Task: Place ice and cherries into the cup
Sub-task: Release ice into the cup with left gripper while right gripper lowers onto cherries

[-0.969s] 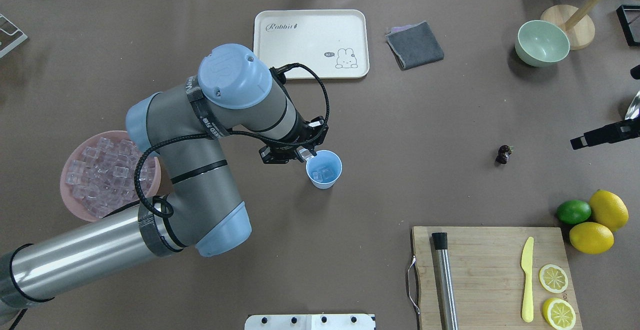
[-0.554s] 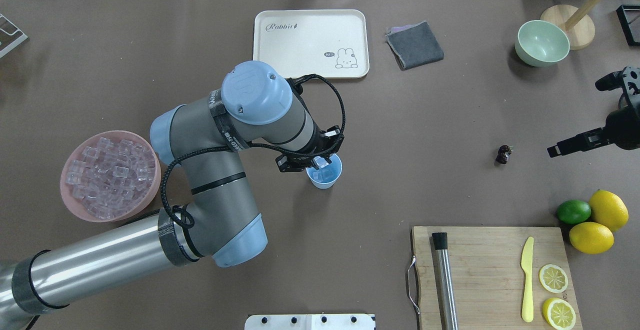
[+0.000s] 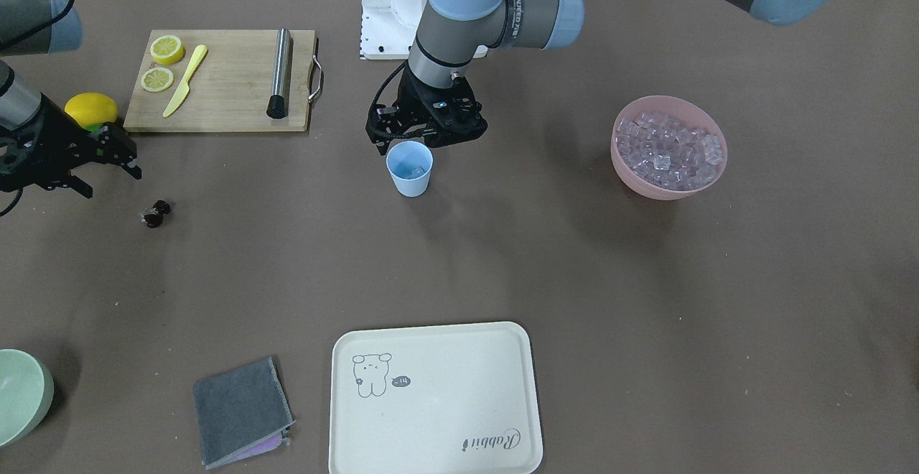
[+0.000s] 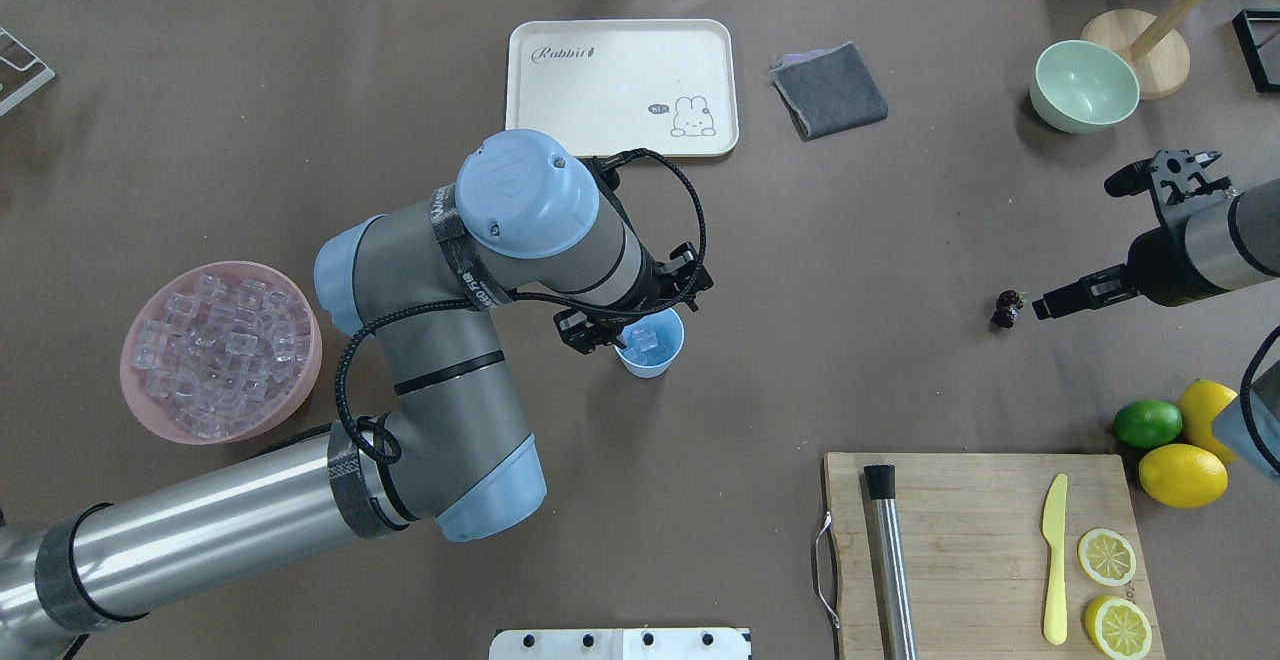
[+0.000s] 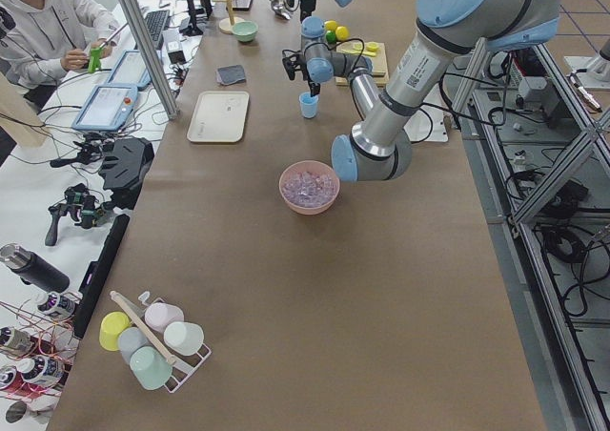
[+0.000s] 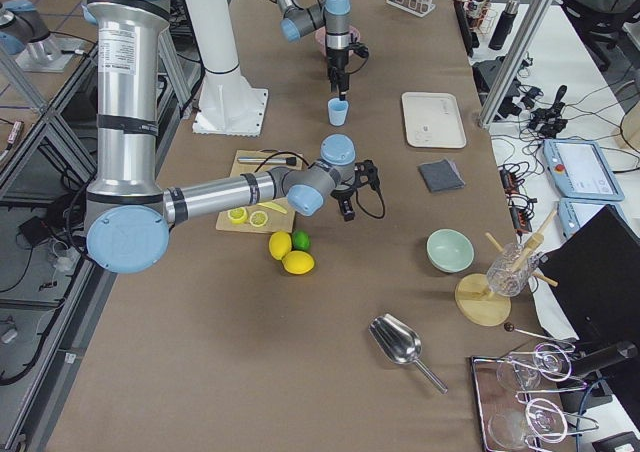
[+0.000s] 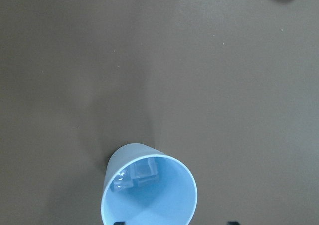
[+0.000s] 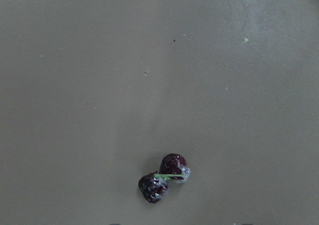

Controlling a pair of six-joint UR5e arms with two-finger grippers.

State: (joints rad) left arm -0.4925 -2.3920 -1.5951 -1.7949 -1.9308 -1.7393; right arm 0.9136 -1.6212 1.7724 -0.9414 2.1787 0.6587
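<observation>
The light blue cup stands mid-table with a few clear ice cubes inside; the cup and its cubes also show in the left wrist view. My left gripper hovers just over the cup's rim, open and empty. More ice fills the pink bowl at the left. The dark red cherries lie on the table at the right, also in the right wrist view. My right gripper is open, right beside them and apart.
A cream tray and a grey cloth lie at the back. A pale green bowl stands at the back right. The cutting board carries a metal muddler, a yellow knife and lemon slices. Lemons and a lime sit beside it.
My left gripper moved right over the cup and opened; the cube it held now lies in the cup. My right arm came in from the right edge to the cherries.
</observation>
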